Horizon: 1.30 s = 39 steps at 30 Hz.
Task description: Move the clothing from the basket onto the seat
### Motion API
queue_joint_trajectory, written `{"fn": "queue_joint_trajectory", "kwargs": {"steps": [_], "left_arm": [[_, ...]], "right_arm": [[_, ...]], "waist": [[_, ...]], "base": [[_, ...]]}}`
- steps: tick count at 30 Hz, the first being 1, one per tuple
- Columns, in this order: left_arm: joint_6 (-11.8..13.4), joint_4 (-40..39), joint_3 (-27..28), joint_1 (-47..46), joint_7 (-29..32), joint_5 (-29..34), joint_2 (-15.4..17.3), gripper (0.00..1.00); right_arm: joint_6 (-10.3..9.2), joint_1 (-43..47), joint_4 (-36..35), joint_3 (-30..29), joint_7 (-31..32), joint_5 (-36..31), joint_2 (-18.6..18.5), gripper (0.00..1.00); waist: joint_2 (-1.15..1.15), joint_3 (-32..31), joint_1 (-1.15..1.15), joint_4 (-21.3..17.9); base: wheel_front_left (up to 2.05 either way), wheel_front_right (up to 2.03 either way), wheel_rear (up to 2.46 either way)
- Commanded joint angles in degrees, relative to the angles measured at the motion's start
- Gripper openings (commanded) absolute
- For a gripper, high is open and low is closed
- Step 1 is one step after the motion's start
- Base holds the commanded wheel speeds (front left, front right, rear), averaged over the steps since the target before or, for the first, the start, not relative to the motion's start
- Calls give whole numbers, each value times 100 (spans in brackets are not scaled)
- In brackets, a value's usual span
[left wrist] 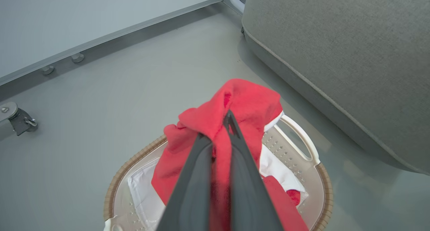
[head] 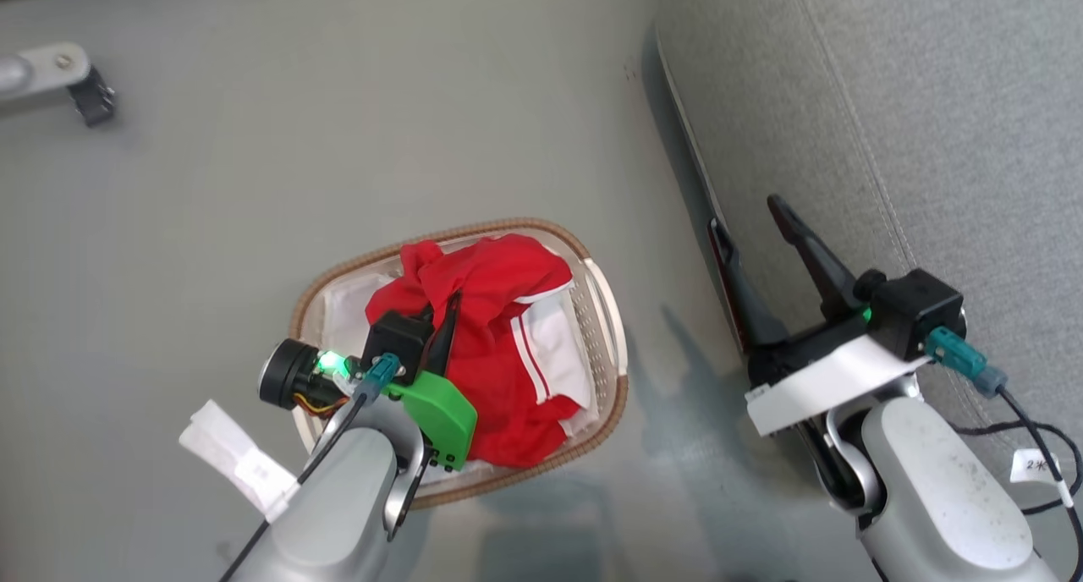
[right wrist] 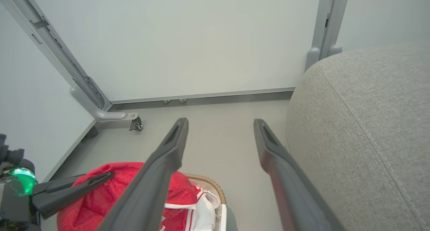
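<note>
Basket (head: 508,224): clothing (head: 499,354) heaped inside. Left end effector (left wrist: 227,120) pinching a red fold above basket. Right end effector (head: 746,214) spread, right of basket, at seat (head: 931,100) edge. Bare floor (head: 651,269) between basket and seat.

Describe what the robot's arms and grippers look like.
The left forearm and right forearm are pale silver-grey. The left gripper and right gripper each have two long, dark, tapering fingers. The left carries a green plastic cover, a glowing green light and a teal connector with black cable. The right has a white bracket, a teal plug and a white tag.
</note>
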Motion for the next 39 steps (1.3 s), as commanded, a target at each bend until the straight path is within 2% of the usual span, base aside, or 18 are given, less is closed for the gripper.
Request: {"fn": "queue_joint_trajectory", "kwargs": {"steps": [1,16,21,29,34,39], "left_arm": [[-37,-167,104,200,-20,93,14,0],[-498,-1895,1133,1167,-20,360,-173,0],[-571,-2252,1275,1245,-21,248,-200,0],[-615,-2657,1128,1038,-21,-146,-201,0],[-566,-2808,970,955,-21,-374,-201,0],[-446,-2980,728,849,-20,-574,-200,0]], "right_arm": [[0,147,31,16,-26,-13,-25,100],[0,897,131,88,-26,-52,-31,100],[0,1088,136,137,-26,-46,14,100],[0,1217,144,257,-26,-25,64,100],[0,1083,43,665,-26,-30,-5,100],[-1,655,-56,1623,-26,11,-189,100]], "waist": [[0,-557,0,315],[0,-1686,0,640],[0,-1933,0,649],[0,-2098,0,582],[0,-2160,0,535],[0,-2184,0,551]], "base": [[0,0,0],[0,0,0],[0,0,0],[0,0,0],[0,0,0],[0,0,0]]}}
